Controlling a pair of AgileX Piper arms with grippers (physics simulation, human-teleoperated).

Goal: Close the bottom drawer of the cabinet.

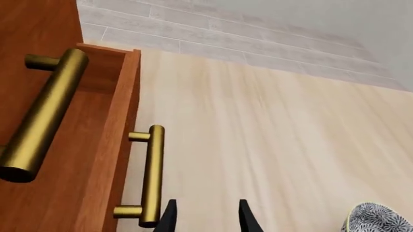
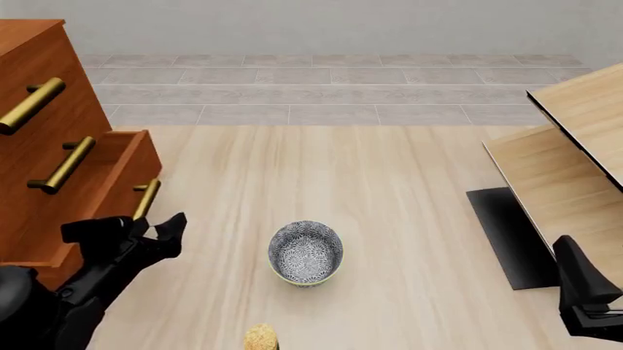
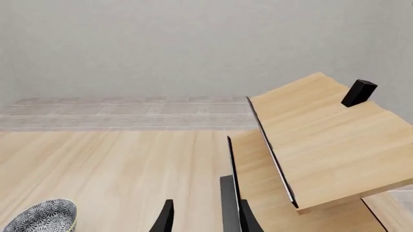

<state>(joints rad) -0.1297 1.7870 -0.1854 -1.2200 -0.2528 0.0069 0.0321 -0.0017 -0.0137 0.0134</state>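
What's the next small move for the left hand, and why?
Probably ease the left hand to the left against the reddish-brown wooden bottom drawer's front and push it in. That drawer stands pulled out of the large reddish-brown three-drawer cabinet, and the open fingers sit right beside its brass bar handle, not around it.

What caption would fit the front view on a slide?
Left gripper open beside the handle of the cabinet's pulled-out bottom drawer; patterned bowl on table.
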